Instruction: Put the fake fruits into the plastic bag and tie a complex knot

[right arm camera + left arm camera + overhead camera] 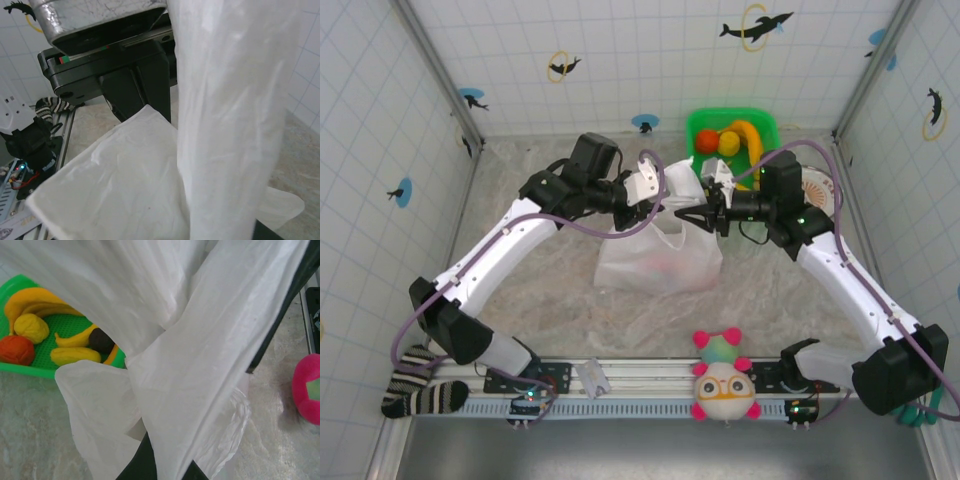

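Note:
The white plastic bag [658,258] sits mid-table, with a faint pink-red shape showing through its wall. Its two handle straps rise and cross [680,188] between my grippers. My left gripper [648,196] is shut on one strap, which comes out between its dark fingers [134,466] and spreads upward [200,355]. My right gripper [713,207] is opening at the other strap [235,125], which covers its jaws. Several fake fruits lie in the green basket: bananas [35,300], a yellow one [31,328], an orange one [16,350] and a dark purple one [101,340]. I cannot make out a knot.
The green basket [761,124] stands at the back, just behind the grippers. A round pink-and-green plush toy [724,380] sits at the near edge, with striped socks [420,388] at the near left. A patterned plate [822,188] lies behind the right arm. Tiled walls close in the table.

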